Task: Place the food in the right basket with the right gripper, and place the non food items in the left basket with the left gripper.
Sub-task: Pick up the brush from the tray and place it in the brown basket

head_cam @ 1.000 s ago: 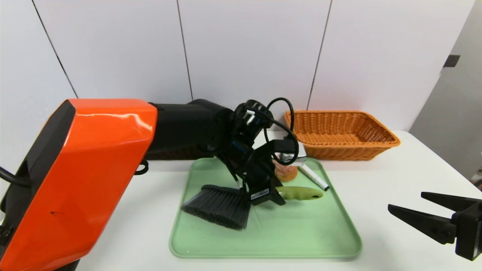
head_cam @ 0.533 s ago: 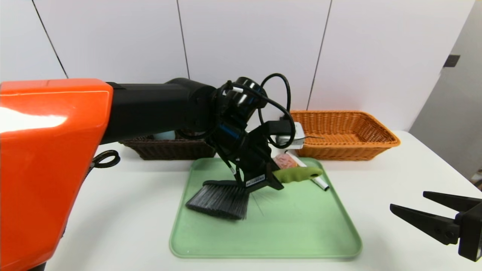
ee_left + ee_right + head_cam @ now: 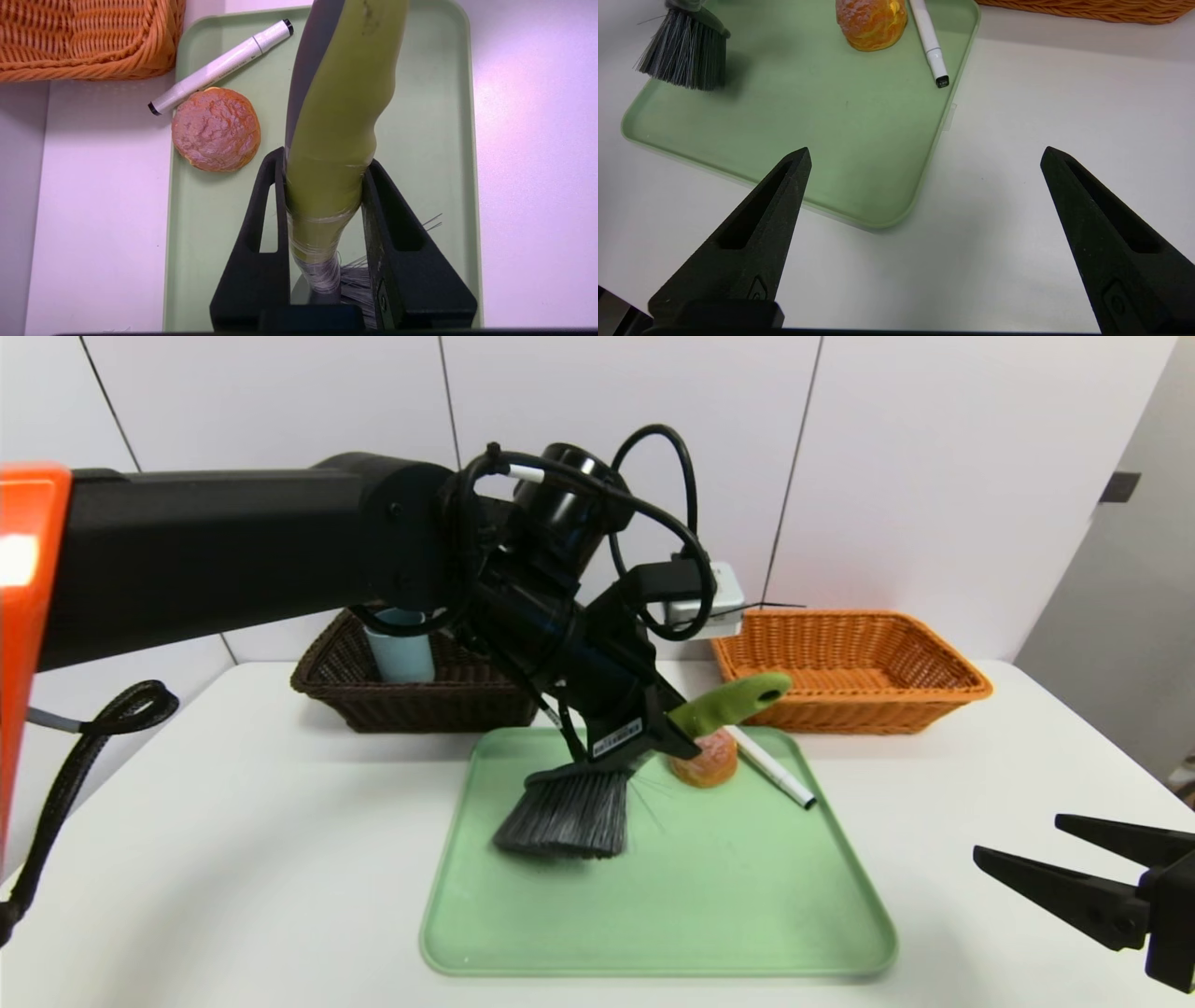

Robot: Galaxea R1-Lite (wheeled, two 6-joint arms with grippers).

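Observation:
My left gripper [image 3: 658, 733] [image 3: 322, 163] is shut on the neck of the hand brush [image 3: 569, 812] [image 3: 343, 93], held above the green tray [image 3: 728, 896]; its green handle [image 3: 733, 702] tilts up and its dark bristles hang down. The pinkish-tan bun [image 3: 707, 767] [image 3: 216, 129] [image 3: 871, 21] and the white marker [image 3: 771, 767] [image 3: 219, 67] [image 3: 930, 39] lie at the tray's back. A blue-grey cup [image 3: 400, 649] stands in the dark brown basket [image 3: 411, 695]. The orange basket [image 3: 845, 667] looks empty. My right gripper [image 3: 1027, 854] [image 3: 924, 158] hovers open at the table's right front.
The tray sits mid-table between the two baskets and the front edge. A white wall stands right behind the baskets. My left arm's black forearm and cables [image 3: 280, 551] span the left half of the head view.
My left gripper has lifted the brush off the tray and swung its handle upward, uncovering the dark brown basket and the cup. The right gripper has stayed put.

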